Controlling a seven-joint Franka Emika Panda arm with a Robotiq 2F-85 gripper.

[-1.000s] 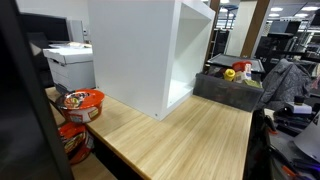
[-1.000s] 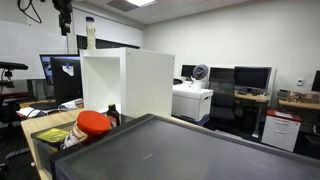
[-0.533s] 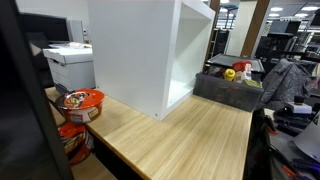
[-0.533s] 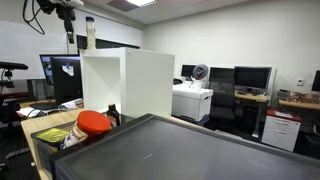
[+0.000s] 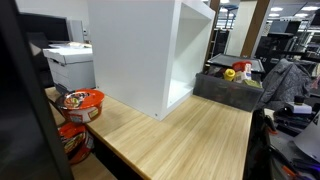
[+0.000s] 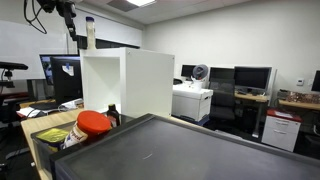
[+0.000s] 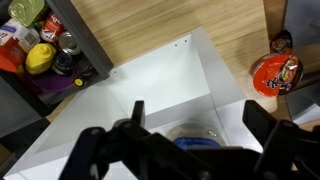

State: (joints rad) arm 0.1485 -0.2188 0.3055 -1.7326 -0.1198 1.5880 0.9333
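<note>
The pincer [image 6: 70,20] is hanging high over the table, up beside the top of the box [image 6: 125,85]. Its jaws are standing wide apart and gripping nothing. In the wrist view the pincer [image 7: 193,118] is looking straight down onto the roof of the box [image 7: 150,100], with one dark finger showing on each side of the bottle [image 7: 196,138].

The bottle [image 6: 90,32] is standing upright on the roof of the box, near one edge and just beside the pincer. Whether a finger is touching it cannot be told. Seen from above, its round top is showing blue, and what is inside it cannot be made out.

The box [image 5: 130,50] is sitting on the table [image 5: 190,140] with one side open, and the opening is showing white inner walls.

Near the box a grey bin [image 5: 225,88] is resting at the far end of the table. In the wrist view the bin [image 7: 90,45] is holding a yellow thing [image 7: 38,58], a can [image 7: 68,45] and other packs crowded together.

A red bowl [image 5: 82,101] is sitting at the other end of the table, near the box's closed side. Its printed lid is covering whatever is inside. The bowl [image 7: 278,72] is also showing at the edge of the wrist view.
</note>
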